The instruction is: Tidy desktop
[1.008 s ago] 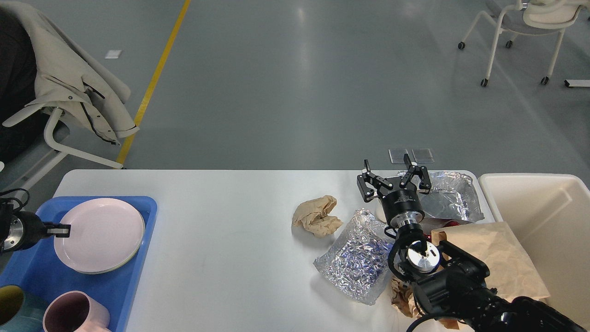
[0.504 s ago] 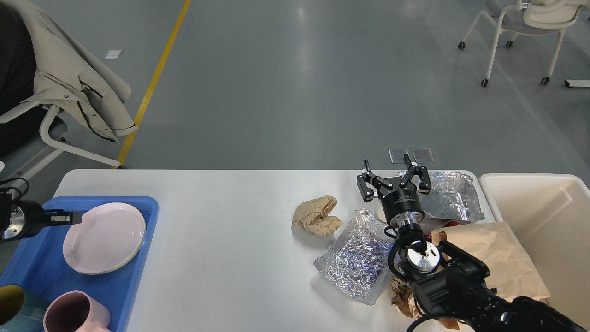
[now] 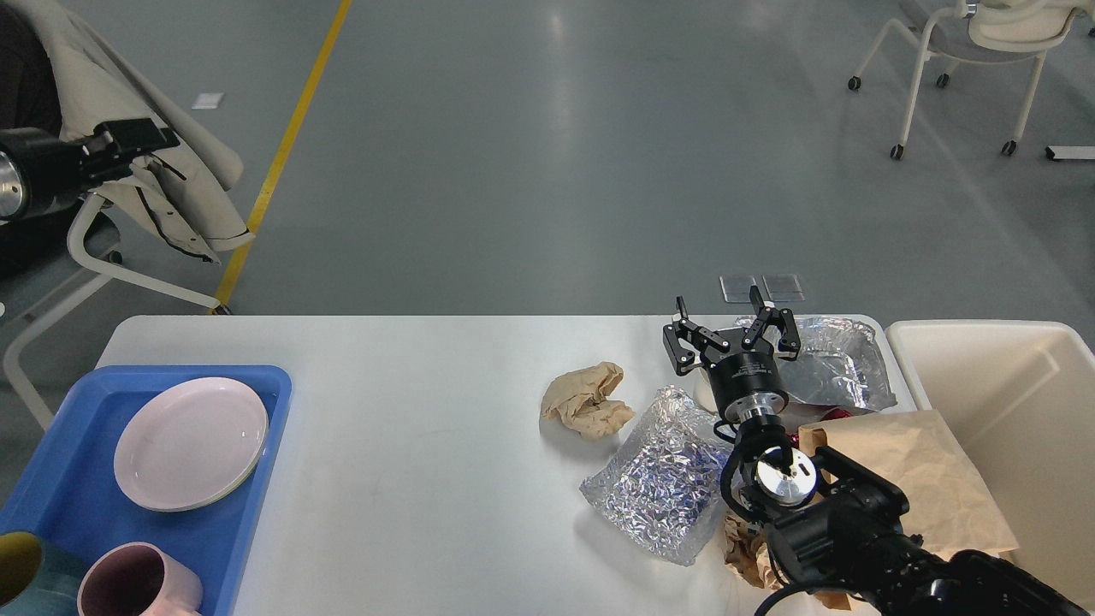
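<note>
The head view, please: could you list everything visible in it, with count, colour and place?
desktop: one, white, across the foreground
tray: one, blue, desktop's left end
plate: one, pink, in the tray
mugs: two, pink and teal, tray's near end
crumpled paper: one, tan, right of centre
foil wrappers: two, silver, near and far right
paper bag: one, brown, beside the bin
bin: one, cream, far right
chairs: two, white, on the floor, left and right
left tool: black, raised at left
right tool: black, open, above the far foil

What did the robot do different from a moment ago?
The left pincer let go of the pink plate and lifted up and away, off the blue tray. The plate now lies in the tray. The right pincer stayed open over the foil and crumpled paper.
</note>
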You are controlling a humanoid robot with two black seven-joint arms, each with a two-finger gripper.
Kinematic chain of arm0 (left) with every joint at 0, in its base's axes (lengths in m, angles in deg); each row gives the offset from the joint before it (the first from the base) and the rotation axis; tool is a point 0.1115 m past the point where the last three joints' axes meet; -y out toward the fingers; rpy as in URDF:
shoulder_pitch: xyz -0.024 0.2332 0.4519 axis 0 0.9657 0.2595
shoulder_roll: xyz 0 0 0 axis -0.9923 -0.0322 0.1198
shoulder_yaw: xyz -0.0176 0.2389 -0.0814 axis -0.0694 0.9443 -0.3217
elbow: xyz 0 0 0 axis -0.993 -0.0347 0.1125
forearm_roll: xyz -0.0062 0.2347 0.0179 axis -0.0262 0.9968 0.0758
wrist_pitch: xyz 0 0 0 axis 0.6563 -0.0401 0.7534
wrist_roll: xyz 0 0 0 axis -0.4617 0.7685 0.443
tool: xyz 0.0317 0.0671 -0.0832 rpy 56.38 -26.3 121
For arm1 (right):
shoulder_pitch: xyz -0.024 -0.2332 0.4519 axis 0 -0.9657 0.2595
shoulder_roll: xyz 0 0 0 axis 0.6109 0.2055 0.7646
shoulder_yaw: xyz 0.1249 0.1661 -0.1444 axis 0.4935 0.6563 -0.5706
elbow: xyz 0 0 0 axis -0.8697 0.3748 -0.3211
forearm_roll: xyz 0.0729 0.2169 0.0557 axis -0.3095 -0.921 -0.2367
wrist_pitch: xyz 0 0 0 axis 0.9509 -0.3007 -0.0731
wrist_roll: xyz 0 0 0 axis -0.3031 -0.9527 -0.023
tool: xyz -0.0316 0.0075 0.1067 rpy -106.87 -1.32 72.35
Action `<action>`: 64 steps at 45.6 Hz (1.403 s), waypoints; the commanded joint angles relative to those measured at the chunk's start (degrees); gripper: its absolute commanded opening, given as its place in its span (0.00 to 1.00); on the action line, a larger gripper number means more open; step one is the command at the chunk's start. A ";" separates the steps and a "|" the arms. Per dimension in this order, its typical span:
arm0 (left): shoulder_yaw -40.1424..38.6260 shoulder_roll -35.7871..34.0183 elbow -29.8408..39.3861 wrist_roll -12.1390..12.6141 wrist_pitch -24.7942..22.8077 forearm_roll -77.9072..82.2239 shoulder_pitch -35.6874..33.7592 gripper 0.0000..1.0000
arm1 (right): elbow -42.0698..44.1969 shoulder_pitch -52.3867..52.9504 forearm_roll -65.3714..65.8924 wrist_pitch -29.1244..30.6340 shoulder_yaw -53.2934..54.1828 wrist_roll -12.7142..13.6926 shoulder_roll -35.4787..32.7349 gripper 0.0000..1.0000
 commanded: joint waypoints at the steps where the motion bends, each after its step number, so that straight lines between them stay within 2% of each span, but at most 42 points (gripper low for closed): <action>1: -16.45 0.02 0.62 0.23 -11.16 -13.30 0.75 0.82 | 0.00 0.00 -0.01 -0.07 0.00 0.00 0.00 1.00; 7: -39.04 0.46 1.06 1.45 -21.09 -18.59 10.76 0.83 | 0.00 0.00 -0.01 0.02 0.00 0.00 0.00 1.00; 9: -45.20 1.16 2.11 2.16 -22.86 -18.50 14.18 0.84 | 0.00 0.00 -0.01 0.02 0.00 0.00 0.00 1.00; 12: -51.28 3.18 4.31 3.48 -22.93 -18.50 19.99 0.87 | 0.00 0.00 -0.01 -0.07 0.00 0.00 0.00 1.00; 24: -57.96 9.50 5.10 3.74 -22.93 -19.21 27.91 0.95 | 0.00 0.00 -0.01 0.02 0.00 0.00 0.00 1.00; 35: -63.85 18.03 4.40 3.92 -21.38 -19.56 30.72 0.96 | 0.00 0.00 -0.01 0.02 0.00 0.00 0.00 1.00; 45: -70.80 22.43 4.40 3.92 -20.32 -19.64 34.33 0.96 | 0.00 0.00 -0.01 0.02 0.00 0.00 0.00 1.00; 51: -72.21 23.84 4.40 3.22 -19.35 -19.64 34.59 0.96 | 0.00 0.00 -0.01 -0.07 0.00 0.00 0.00 1.00; 64: -73.79 23.84 4.40 3.74 -15.84 -19.64 32.66 0.96 | 0.00 0.00 -0.01 -0.07 0.00 0.00 0.00 1.00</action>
